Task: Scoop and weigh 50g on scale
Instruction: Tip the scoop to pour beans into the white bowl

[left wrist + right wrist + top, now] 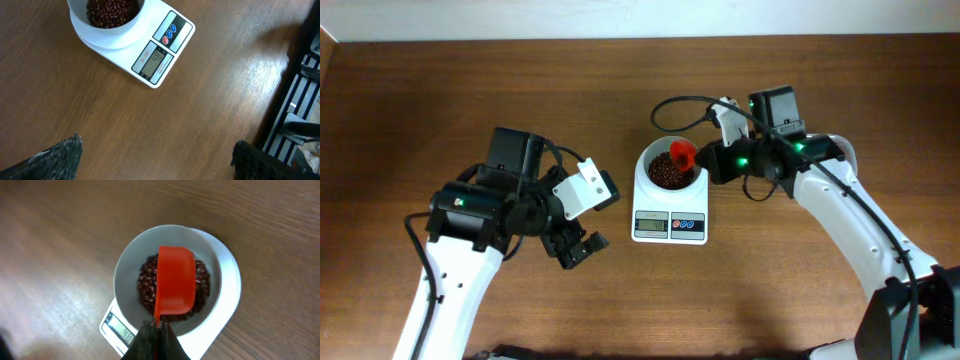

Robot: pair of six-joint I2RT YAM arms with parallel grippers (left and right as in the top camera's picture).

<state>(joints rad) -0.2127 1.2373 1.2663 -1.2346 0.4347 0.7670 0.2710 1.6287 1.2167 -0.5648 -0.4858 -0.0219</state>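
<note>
The white scale [669, 222] stands mid-table with its round bowl [647, 160] holding dark red-brown beans [666, 174]. Its grey display [152, 61] and three buttons show in the left wrist view, as do the beans [112, 10]. My right gripper [157, 327] is shut on the handle of a red scoop [175, 286], which hangs over the beans [147, 282] in the bowl [127, 265], turned so its underside faces the camera. The red scoop [682, 154] and the right gripper [705, 160] sit at the bowl's right side. My left gripper [578, 248] stands open and empty, left of the scale, over bare wood.
The brown wooden table [770, 290] surrounds the scale. A dark slatted frame [300, 95] runs along the right edge of the left wrist view. The right arm [840, 220] reaches in from the lower right.
</note>
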